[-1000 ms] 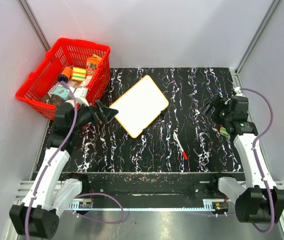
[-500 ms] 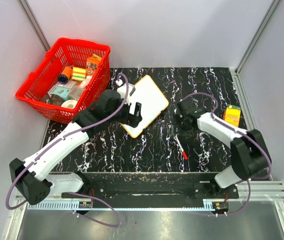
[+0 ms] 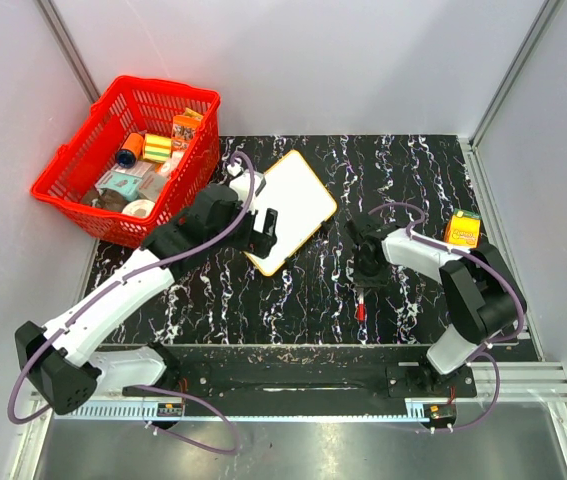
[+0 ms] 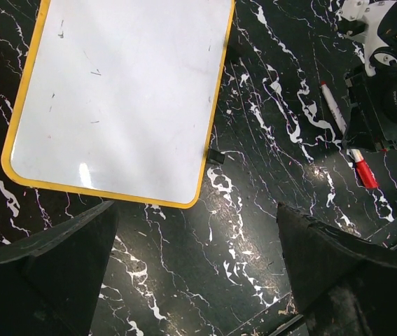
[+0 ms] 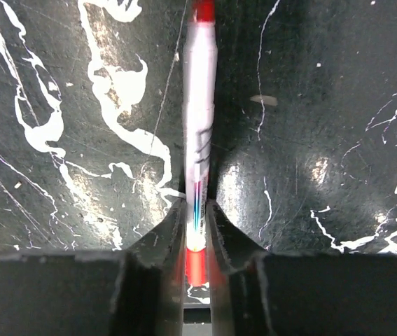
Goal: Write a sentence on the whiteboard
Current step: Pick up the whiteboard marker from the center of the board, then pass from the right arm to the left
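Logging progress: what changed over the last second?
Both arms swung in from the sides: the left gripper now hovers open at the edge of the whiteboard, the right gripper closed on the marker. Whiteboard unwritten and unmoved; basket unchanged.

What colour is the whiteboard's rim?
Orange-yellow, seen best on the whiteboard in the left wrist view.

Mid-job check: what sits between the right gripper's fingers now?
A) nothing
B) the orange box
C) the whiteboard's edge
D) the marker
D: in the right wrist view the right gripper pinches the red-and-white marker from both sides.
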